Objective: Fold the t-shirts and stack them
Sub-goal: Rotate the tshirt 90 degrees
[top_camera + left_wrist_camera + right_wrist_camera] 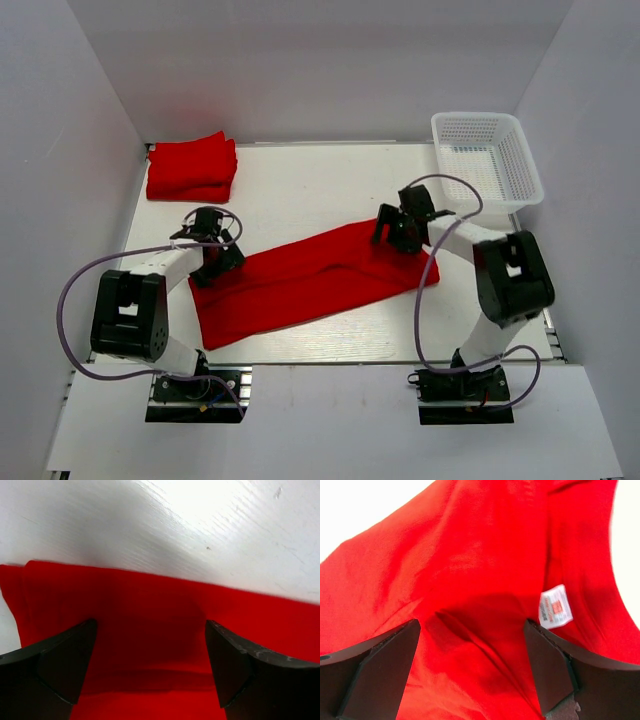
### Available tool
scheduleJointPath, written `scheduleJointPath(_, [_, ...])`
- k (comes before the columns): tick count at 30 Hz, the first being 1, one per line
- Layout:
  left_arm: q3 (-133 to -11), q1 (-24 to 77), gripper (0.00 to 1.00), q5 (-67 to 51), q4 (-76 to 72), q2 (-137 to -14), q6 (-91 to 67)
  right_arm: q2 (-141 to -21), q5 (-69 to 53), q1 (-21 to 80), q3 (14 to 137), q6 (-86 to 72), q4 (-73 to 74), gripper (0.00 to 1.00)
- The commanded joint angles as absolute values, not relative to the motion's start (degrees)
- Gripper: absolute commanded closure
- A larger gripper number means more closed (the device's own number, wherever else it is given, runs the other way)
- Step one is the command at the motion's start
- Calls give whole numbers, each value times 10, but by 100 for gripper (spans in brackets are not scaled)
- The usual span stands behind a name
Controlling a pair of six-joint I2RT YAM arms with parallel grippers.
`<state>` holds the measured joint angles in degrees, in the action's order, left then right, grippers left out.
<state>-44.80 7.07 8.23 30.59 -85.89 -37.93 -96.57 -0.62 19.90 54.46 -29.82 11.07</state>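
A long red t-shirt (320, 275) lies slantwise across the middle of the white bench (330, 190), with a folded pile of red t-shirts (192, 168) in the upper left of the overhead view and a white mesh basket (478, 118) in the upper right. The left tool (150, 625) stands with fingers apart over the shirt's lower-left end, and the right tool (470, 622), likewise apart, is over rumpled cloth at its upper-right end. At centre right of the right wrist view is a small white sewn-in label (555, 607), its red print too blurred to read.
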Motion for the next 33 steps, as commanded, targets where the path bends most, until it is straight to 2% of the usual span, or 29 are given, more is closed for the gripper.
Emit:
scheduleJointPath(1, [-384,101,0,11,360,-878,-394,-1041,22,178,601,-285,143,10])
scheduleJointPath(4, [-371,137,0,-30,348,-878,-410,-1117,8,173,742,-258,170,10])
scheduleJointPath(7, [-371,164,0,-42,366,-883,-417,-1191,-26,168,806,-247,200,10])
scheduleJointPath(11, [-371,220,0,-75,378,-905,-423,-1279,-47,161,979,-220,240,10])
scheduleJointPath(17, [-376,300,0,-133,403,-933,-435,-1390,-132,163,1141,-189,272,10])
scheduleJointPath(26, [-439,419,0,-212,436,-950,-419,-1448,-201,168,1197,-205,187,10])
scheduleJointPath(33, [-521,524,0,-233,460,-1037,-382,-1435,-201,173,1189,-198,164,10])
